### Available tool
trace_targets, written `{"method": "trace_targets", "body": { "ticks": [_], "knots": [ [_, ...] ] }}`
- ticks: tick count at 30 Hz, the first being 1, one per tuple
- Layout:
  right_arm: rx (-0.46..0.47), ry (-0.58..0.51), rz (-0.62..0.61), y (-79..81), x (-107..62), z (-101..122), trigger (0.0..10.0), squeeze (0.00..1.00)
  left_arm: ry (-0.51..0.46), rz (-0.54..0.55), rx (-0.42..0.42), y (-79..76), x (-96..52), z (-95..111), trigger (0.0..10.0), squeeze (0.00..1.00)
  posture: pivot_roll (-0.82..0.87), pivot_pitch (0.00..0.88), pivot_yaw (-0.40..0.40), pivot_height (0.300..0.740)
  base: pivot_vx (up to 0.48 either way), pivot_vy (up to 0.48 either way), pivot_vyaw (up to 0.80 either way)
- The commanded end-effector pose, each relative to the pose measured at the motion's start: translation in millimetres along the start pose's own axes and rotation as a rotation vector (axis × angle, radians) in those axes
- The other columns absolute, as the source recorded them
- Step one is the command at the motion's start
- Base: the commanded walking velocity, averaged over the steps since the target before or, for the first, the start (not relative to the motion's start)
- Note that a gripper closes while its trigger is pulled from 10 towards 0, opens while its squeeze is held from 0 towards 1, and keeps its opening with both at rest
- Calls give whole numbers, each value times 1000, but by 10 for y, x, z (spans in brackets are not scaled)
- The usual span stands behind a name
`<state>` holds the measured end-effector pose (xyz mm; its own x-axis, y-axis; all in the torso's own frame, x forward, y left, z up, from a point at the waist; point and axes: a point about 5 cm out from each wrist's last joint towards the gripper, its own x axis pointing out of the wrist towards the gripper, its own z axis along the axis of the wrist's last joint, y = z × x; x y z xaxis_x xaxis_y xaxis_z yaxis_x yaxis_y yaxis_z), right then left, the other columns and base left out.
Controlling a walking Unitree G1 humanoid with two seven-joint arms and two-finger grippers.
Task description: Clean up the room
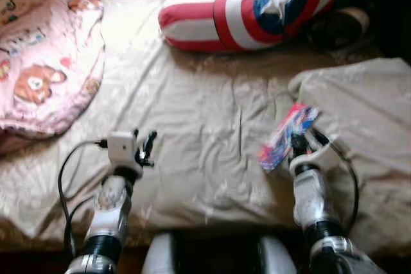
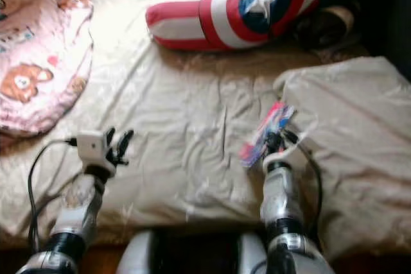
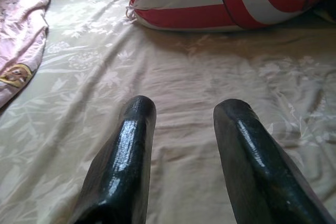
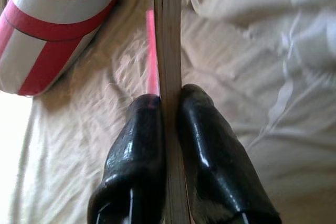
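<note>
My right gripper is shut on a thin book with a red, blue and pink cover, held above the beige bed sheet. In the right wrist view the book's page edge runs straight up between the two black fingers. My left gripper hovers well above the sheet near the bed's front edge. Its fingers stand open with nothing between them. A red, white and blue shield-patterned pillow lies at the far side of the bed.
A pink cartoon-print blanket is bunched at the bed's left. A beige folded cover lies at the right, just beyond the book. A dark object sits in front of the pillow's right part. The bed's front edge is close below.
</note>
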<state>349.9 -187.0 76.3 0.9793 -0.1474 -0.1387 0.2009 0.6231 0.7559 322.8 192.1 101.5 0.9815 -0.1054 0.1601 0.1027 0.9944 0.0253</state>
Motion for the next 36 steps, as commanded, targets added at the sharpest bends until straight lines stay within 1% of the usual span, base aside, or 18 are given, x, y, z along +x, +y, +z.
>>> {"method": "trace_targets", "body": {
  "ticks": [1, 4, 5, 7, 8, 10, 12, 13, 14, 16, 17, 21, 24, 27, 29, 31, 34, 36],
  "knots": [
    [144, -2, -30, -63, 2, -5, 10000, 0, 15, -8, 14, -6, -79, -19, 10000, 0, 95, 334, 44, 645, 0, 0, 0],
    [288, -9, -33, -60, 22, -4, 10000, 0, 15, -27, 31, -21, -156, -7, 10000, 0, 121, 369, 49, 645, 0, 0, 0],
    [347, -19, -10, -37, 31, 0, 10000, 0, 16, -34, 39, -24, -191, -4, 10000, 0, 121, 369, 49, 645, 0, 0, 0],
    [341, -34, 12, -22, 33, 15, 10000, 0, 19, -36, 48, -14, -230, -3, 10000, 0, 138, 376, 58, 645, 0, 0, 0],
    [391, -63, 7, -49, 26, 30, 10000, 0, 18, -35, 54, -4, -262, 9, 10000, 0, 166, 396, 65, 645, 0, 0, 0],
    [431, -85, -78, -184, -15, 8, 10000, 0, 14, -41, 75, 10, -321, 41, 10000, 0, 193, 398, 73, 645, 0, 0, 0],
    [454, -79, -128, -270, -52, -39, 10000, 0, 14, -44, 85, 22, -368, 72, 10000, 0, 225, 397, 83, 645, 0, 0, 0],
    [454, -79, -128, -270, -52, -39, 10000, 0, 14, -44, 85, 22, -368, 72, 10000, 0, 225, 397, 83, 645, 0, 0, 0],
    [481, -59, -168, -349, -103, -125, 10000, 0, 20, -55, 107, 45, -440, 114, 10000, 0, 253, 412, 94, 645, 0, 0, 0],
    [491, -48, -191, -390, -132, -170, 10000, 0, 28, -64, 125, 59, -482, 128, 10000, 0, 268, 411, 101, 645, 0, 0, 0],
    [510, -42, -229, -454, -179, -231, 10000, 0, 40, -73, 147, 91, -542, 142, 10000, 0, 276, 418, 113, 645, 0, 0, 0],
    [544, -42, -267, -531, -242, -301, 10000, 0, 58, -75, 156, 116, -616, 175, 10000, 0, 277, 421, 118, 645, 0, 0, 0],
    [539, -15, -288, -586, -305, -390, 10000, 0, 71, -96, 169, 88, -649, 200, 10000, 0, 309, 444, 141, 645, 0, 0, 0],
    [506, 6, -320, -664, -386, -472, 10000, 0, 85, -124, 183, 47, -698, 225, 10000, 0, 305, 447, 142, 645, 0, 0, 0],
    [534, -21, -365, -743, -431, -470, 10000, 0, 98, -155, 216, 14, -737, 238, 10000, 0, 316, 448, 147, 645, 0, 0, 0],
    [561, -44, -395, -790, -453, -458, 10000, 0, 105, -168, 221, -13, -762, 248, 10000, 0, 324, 449, 152, 645, 0, 0, 0],
    [562, -54, -395, -794, -450, -442, 10000, 0, 107, -178, 226, -26, -775, 262, 10000, 0, 335, 452, 155, 645, 0, 0, 0],
    [569, -86, -394, -784, -426, -395, 10000, 0, 113, -168, 234, 13, -807, 288, 10000, 0, 340, 446, 158, 645, 0, 0, 0]
  ]
}}
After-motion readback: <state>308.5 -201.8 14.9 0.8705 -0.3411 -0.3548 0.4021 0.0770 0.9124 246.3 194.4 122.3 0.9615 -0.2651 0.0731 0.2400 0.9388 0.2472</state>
